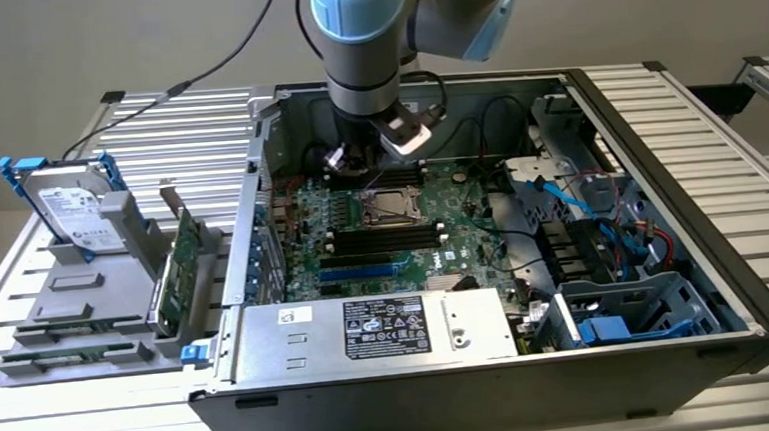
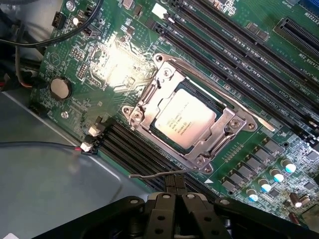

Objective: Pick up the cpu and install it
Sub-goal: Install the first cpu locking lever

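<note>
The cpu [image 2: 182, 117], a flat silver square, lies in the motherboard socket under the metal load frame [image 2: 227, 124]. In the exterior view the cpu [image 1: 387, 208] sits mid-board inside the open computer case. My gripper [image 2: 174, 183] is shut, its dark fingers [image 2: 160, 209] pressed together just off one corner of the socket. A thin wire socket lever [image 2: 149, 175] crosses right at the fingertips; I cannot tell whether it is pinched. From outside, the gripper [image 1: 374, 161] hangs low over the board just behind the socket.
Black memory slots [image 2: 129, 144] flank the socket. The case walls [image 1: 255, 183] ring the board, with a power supply [image 1: 379, 331] in front and cables and drive cages [image 1: 600, 232] on the exterior view's right. A hard drive [image 1: 70, 205] and green cards [image 1: 175, 273] stand in a grey rack outside.
</note>
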You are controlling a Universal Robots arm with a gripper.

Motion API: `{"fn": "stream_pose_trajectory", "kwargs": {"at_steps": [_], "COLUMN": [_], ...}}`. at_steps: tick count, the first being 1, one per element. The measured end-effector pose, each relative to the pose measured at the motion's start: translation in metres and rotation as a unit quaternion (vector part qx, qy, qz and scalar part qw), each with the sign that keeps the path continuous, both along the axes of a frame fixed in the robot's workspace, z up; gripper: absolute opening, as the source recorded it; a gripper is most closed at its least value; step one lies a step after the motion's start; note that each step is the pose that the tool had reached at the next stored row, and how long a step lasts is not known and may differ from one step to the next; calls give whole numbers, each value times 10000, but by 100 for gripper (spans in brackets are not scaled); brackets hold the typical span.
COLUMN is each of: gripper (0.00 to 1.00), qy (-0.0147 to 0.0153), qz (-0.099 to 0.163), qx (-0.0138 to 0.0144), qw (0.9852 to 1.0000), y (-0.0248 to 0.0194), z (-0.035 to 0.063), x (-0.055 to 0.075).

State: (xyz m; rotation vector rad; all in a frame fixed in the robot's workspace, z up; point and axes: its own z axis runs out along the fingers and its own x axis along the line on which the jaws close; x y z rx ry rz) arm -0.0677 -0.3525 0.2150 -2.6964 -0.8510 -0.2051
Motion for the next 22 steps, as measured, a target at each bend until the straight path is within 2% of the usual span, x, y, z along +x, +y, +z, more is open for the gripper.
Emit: {"fn": "stream_pose_trajectory", "kwargs": {"at_steps": [11, 16, 22], "gripper": [11, 11, 11], "qy": [0, 0, 0], "qz": [131, 309, 587], "qx": [-1, 0, -1], "qw": [9999, 9995, 9983], "y": [-26, -26, -26], "z": [-36, -66, -98], "x": [56, 84, 122]}}
